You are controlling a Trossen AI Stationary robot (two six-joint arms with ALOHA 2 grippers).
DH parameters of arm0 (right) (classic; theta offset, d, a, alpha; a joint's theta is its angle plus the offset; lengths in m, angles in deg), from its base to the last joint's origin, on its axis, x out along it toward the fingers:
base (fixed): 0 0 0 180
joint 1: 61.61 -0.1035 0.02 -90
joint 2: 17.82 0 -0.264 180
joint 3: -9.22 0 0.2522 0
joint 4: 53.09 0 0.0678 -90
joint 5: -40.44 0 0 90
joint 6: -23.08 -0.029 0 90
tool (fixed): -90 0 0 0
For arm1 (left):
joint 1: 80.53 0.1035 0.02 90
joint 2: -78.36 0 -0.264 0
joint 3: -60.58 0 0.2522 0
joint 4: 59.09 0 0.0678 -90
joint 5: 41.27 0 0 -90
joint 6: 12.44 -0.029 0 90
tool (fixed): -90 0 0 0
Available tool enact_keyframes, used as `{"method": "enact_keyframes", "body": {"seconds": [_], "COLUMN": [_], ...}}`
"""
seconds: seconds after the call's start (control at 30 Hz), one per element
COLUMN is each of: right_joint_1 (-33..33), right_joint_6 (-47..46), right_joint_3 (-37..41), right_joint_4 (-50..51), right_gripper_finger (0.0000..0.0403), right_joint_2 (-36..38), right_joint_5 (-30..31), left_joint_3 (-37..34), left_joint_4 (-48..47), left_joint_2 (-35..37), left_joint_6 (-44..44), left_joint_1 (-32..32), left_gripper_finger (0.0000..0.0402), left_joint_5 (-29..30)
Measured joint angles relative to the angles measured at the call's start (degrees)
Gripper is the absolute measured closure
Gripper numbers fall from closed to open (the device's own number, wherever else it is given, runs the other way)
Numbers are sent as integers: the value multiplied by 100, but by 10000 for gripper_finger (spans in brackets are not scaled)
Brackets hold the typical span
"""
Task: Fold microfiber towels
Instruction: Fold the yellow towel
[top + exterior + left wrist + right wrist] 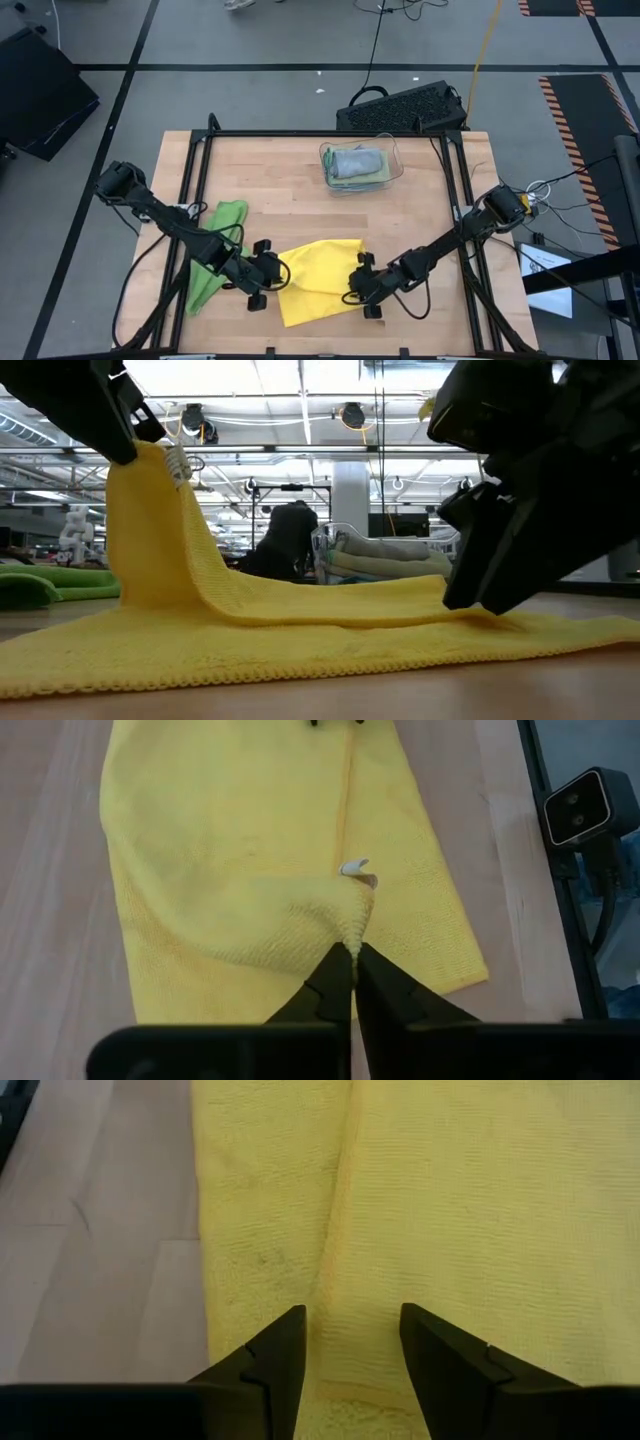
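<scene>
the yellow towel [318, 280] lay spread on the near half of the wooden table [290, 180], between the two arms. the left gripper [354, 960] was pinched tight on a small peak of that towel's fabric at its left side, the dark fingers [330, 982] pressed together with the cloth caught between their tips. in the low view the pinched corner stood lifted well above the table, the cloth draping down from it in a steep slope to the flat part. a small white tag [354, 867] showed on the towel just beyond the pinched fold.

the right gripper [352, 1342] hung low over the towel's right side, its two fingers [275, 1350] apart with a clear gap between them and yellow cloth showing in that gap; the pictures showed no fabric squeezed between them, though whether the tips touched the cloth could not be told.

a bright green towel [212, 250] lay crumpled at the table's left edge, partly under the left arm and just beside the yellow one. toward the far side of the table stood a clear plastic bin [390, 152] with folded towels stacked inside, a grey one [356, 160] on top. behind the bin, off the table, sat a black case [405, 105].
</scene>
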Motion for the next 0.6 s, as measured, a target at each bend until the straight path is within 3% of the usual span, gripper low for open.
{"method": "enact_keyframes", "body": {"seconds": [0.2, 0.6], "right_joint_1": [2, -28], "right_joint_6": [80, -559], "right_joint_3": [0, 0], "right_joint_4": [140, 118], "right_gripper_finger": [271, 368], "right_joint_2": [-2, 0], "right_joint_5": [-14, -306], "left_joint_3": [-1, -1], "left_joint_4": [-50, -67], "left_joint_2": [0, 0], "left_joint_6": [-1, -1], "left_joint_1": [15, 15], "left_gripper_finger": [389, 395], "left_joint_5": [0, -2]}}
